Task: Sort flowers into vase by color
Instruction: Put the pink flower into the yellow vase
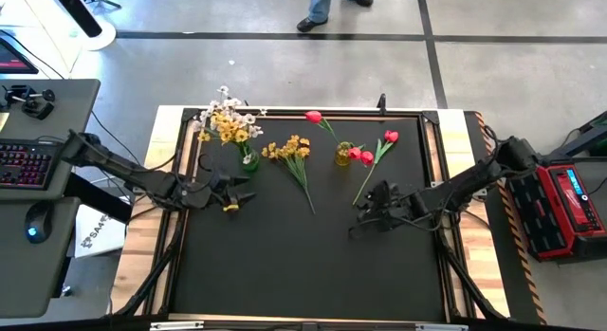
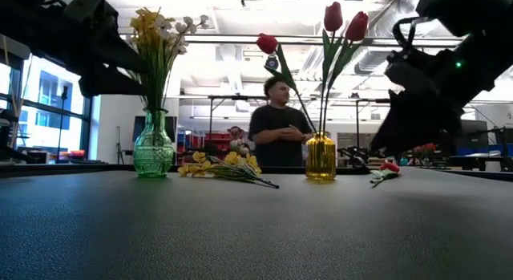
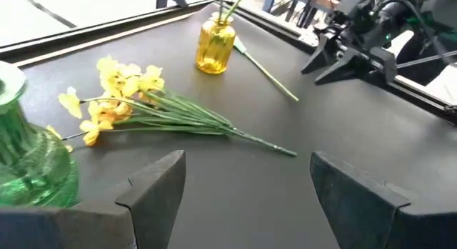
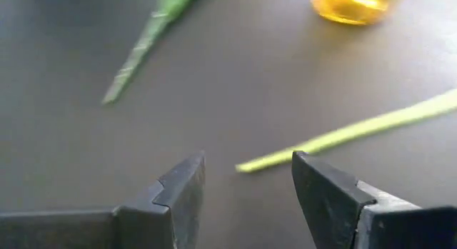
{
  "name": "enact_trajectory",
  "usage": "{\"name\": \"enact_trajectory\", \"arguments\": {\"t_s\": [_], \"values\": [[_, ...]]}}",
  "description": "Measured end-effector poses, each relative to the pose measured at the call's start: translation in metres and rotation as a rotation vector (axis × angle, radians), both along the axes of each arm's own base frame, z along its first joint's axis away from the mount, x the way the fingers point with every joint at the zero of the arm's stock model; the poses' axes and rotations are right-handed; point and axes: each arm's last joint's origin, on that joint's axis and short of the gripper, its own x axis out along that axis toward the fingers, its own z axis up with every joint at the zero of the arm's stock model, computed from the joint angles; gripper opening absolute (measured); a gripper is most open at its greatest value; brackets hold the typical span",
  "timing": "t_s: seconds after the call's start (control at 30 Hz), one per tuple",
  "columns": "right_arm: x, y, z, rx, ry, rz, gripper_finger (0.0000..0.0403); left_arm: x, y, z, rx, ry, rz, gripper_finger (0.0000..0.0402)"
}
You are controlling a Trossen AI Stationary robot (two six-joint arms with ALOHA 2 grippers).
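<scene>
Setting: black-topped desk (image 1: 313, 265) in an open workshop; a person stood on the floor beyond its far edge.

Item 1, green vase (image 2: 153, 146): already held yellow and white flowers, upright. It stood close beside the left gripper (image 1: 239, 191).

Item 2, yellow vase (image 2: 321, 156): held red tulips, upright.

Item 3, loose red tulip (image 1: 374, 170): lay flat on the desk, bloom end (image 1: 390, 136) beside the yellow vase, stem running down toward the right gripper (image 1: 368, 213). In the right wrist view the stem (image 4: 357, 131) showed as a pale green line, its cut tip just ahead of the gap between the fingers (image 4: 178, 188) and the rest slanting off to one side, so its long axis lay oblique to the finger gap, not square across it. Fingers wide apart, holding nothing.

Item 4, loose yellow bunch (image 3: 128, 103): lay flat ahead of the left gripper, blooms toward the green vase, stems (image 3: 235, 129) pointing toward the right arm's side. Left fingers (image 3: 153, 185) spread wide, empty.

Assessment: the right gripper sat nearer the tulip, with the stem tip almost between its fingers; a short advance along the stem, plus some wrist turn to bring the fingers across it, seemed the likely need. The yellow bunch fell to the left arm.
</scene>
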Motion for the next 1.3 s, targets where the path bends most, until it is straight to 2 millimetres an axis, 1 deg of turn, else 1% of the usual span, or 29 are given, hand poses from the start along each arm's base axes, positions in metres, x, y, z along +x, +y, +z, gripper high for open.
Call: {"name": "enact_trajectory", "arguments": {"t_s": [0.13,0.2,0.3,0.4,0.5,0.57,0.63,0.7,0.77,0.83,0.9,0.93,1.0,1.07,1.17,1.3], "values": [[0.011,0.006,-0.007,-0.028,-0.032,0.179,0.0193,0.003,-0.005,-0.003,0.004,0.004,-0.009,0.0287],[0.015,0.008,-0.014,-0.04,-0.031,0.223,0.0193,0.004,-0.006,-0.004,-0.004,0.008,-0.011,0.0287],[0.016,0.007,-0.027,-0.046,0.023,0.208,0.0193,0.006,-0.008,-0.006,-0.008,0.005,-0.012,0.0287],[0.017,0.006,-0.04,-0.01,0.071,0.194,0.0193,0.007,-0.009,-0.007,-0.008,0.005,-0.011,0.0287],[0.019,0.008,-0.042,0.045,0.097,0.233,0.0193,0.008,-0.009,-0.007,-0.002,0.008,-0.014,0.0287],[0.018,0.016,-0.035,0.12,0.113,0.27,0.0193,0.008,-0.009,-0.008,0.001,0.014,-0.014,0.0287],[0.013,0.027,-0.023,0.227,0.158,0.344,0.0193,0.009,-0.009,-0.009,0.002,0.018,-0.014,0.0287],[0.004,0.036,-0.009,0.307,0.216,0.395,0.0193,0.009,-0.009,-0.01,0.005,0.025,-0.013,0.0287],[-0.001,0.042,0.01,0.333,0.208,0.4,0.0193,0.01,-0.01,-0.01,0.006,0.027,-0.013,0.0287],[-0.006,0.043,0.025,0.273,0.163,0.356,0.0193,0.01,-0.01,-0.011,0.008,0.032,-0.014,0.0287],[-0.011,0.038,0.028,0.114,0.112,0.264,0.0193,0.01,-0.01,-0.011,0.009,0.034,-0.014,0.0287],[-0.01,0.035,0.029,0.045,0.058,0.185,0.0193,0.01,-0.01,-0.011,0.009,0.033,-0.013,0.0287],[-0.008,0.028,0.029,-0.019,-0.037,0.046,0.0193,0.01,-0.01,-0.011,0.008,0.033,-0.013,0.0287],[-0.003,0.02,0.023,-0.051,-0.054,-0.027,0.0193,0.01,-0.01,-0.011,0.008,0.033,-0.012,0.0287],[0.007,0.008,0.012,-0.1,-0.011,-0.06,0.0192,0.01,-0.01,-0.011,0.01,0.033,-0.011,0.0287],[0.018,-0.008,-0.007,-0.111,0.107,-0.071,0.0185,0.01,-0.01,-0.011,0.011,0.033,-0.011,0.0287]]}}
